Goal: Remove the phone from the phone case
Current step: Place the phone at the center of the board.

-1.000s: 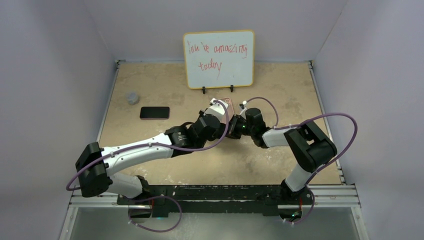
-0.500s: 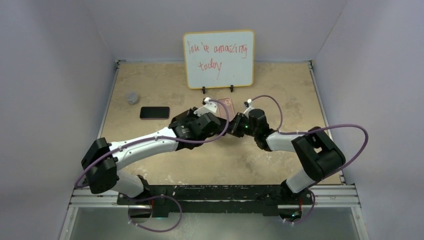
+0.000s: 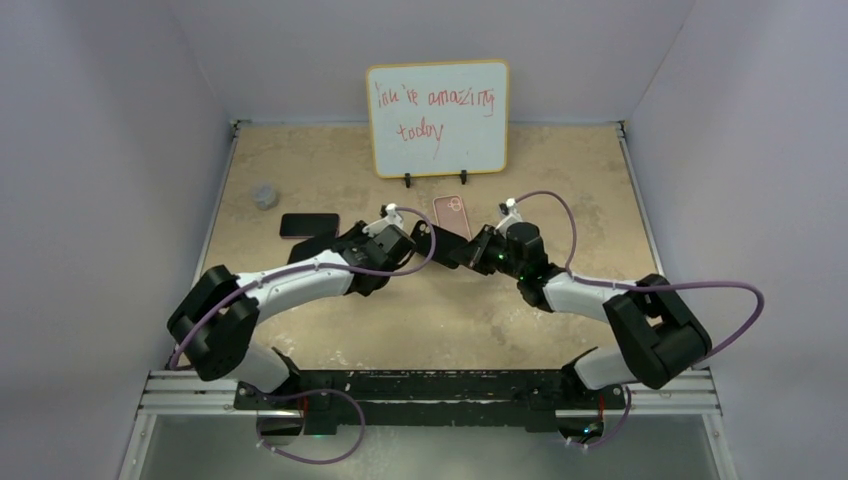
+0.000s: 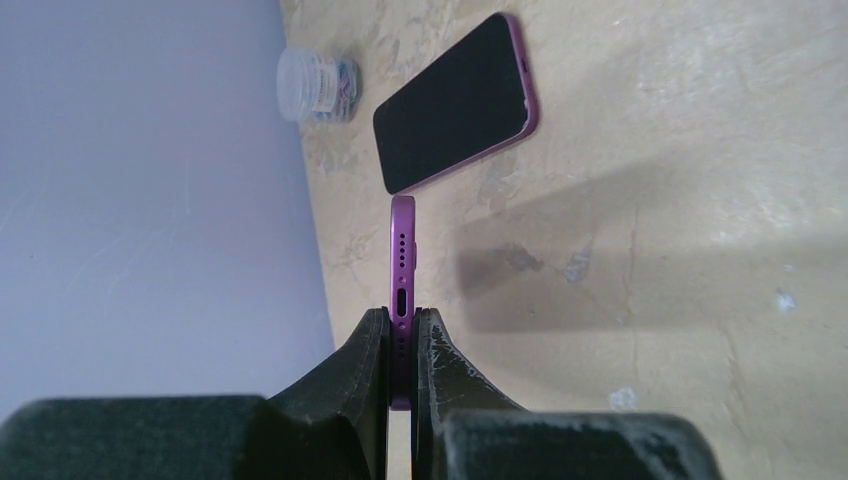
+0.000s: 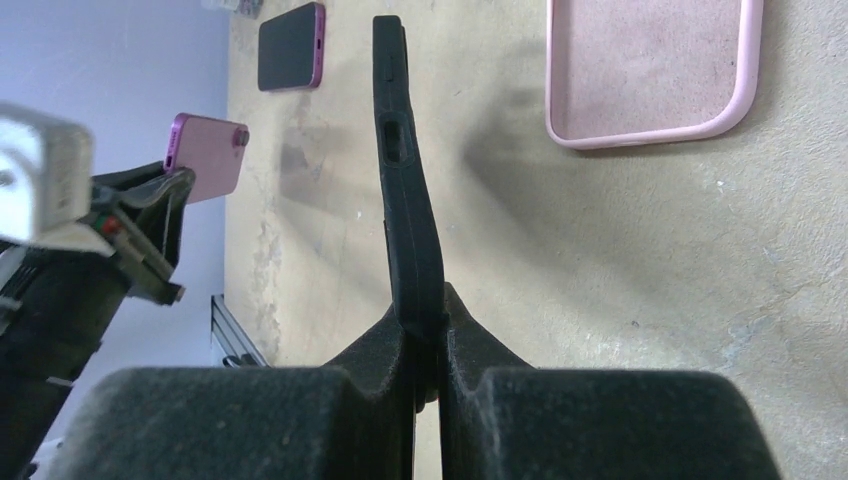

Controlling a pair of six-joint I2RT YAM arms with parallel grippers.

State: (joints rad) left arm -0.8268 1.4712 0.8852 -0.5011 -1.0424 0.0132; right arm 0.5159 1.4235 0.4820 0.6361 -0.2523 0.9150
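Observation:
My left gripper is shut on the bottom end of a purple phone, held on edge above the table. In the right wrist view this phone shows its pinkish-purple back, bare of any case. The right gripper is shut on one end of the empty black phone case, also on edge and slightly bent. In the top view the left gripper and the right gripper stand well apart at mid-table, the phone and the case separate.
A second phone lies screen up on the table just beyond the held one, with a small clear jar behind it by the left wall. An empty pink case lies flat before the whiteboard.
The left arm has drawn back to the left with the phone, out of the black case. The right gripper shifted slightly right with the case. The pink case now shows fully.

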